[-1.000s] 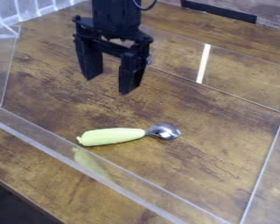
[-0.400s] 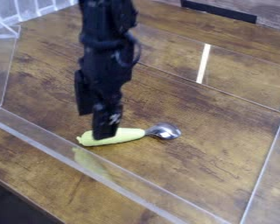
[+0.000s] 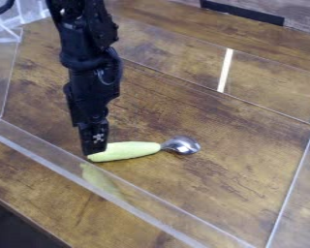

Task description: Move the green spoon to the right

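The green spoon (image 3: pixel 135 150) lies flat on the wooden table, its yellow-green handle pointing left and its shiny metal bowl (image 3: pixel 184 146) to the right. My black gripper (image 3: pixel 96 143) points straight down at the left end of the handle, fingertips low over the wood and close to the handle's tip. It is turned so that I see it nearly edge-on. The jaws stand open and nothing is held between them. Whether a fingertip touches the handle I cannot tell.
A clear acrylic wall (image 3: pixel 54 160) runs along the front of the table, close in front of the spoon. Another clear panel (image 3: pixel 294 184) stands at the right, and one (image 3: pixel 5 87) at the left. Bare wood lies to the right of the spoon.
The gripper has come down and to the left, from above the table's middle to the handle's left end, and has rolled to an edge-on view. The spoon has not moved.
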`<act>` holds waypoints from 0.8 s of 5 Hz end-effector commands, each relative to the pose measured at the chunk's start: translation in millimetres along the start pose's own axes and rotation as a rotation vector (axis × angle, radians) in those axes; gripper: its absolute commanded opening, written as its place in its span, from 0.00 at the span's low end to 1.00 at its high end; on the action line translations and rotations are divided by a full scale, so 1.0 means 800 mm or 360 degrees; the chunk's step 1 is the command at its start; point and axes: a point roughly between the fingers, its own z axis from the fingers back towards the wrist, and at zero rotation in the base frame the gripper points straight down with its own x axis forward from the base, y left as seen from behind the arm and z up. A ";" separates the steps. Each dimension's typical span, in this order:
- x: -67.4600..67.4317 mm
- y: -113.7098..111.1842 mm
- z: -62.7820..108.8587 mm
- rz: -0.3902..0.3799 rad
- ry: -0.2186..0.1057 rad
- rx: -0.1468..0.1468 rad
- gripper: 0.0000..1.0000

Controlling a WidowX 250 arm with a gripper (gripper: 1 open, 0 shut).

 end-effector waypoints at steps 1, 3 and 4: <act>0.007 0.015 -0.012 -0.0036 -0.0047 0.0047 1.00; 0.017 0.011 -0.026 -0.0048 -0.0075 0.0064 1.00; 0.021 0.012 -0.025 -0.0036 -0.0079 0.0065 1.00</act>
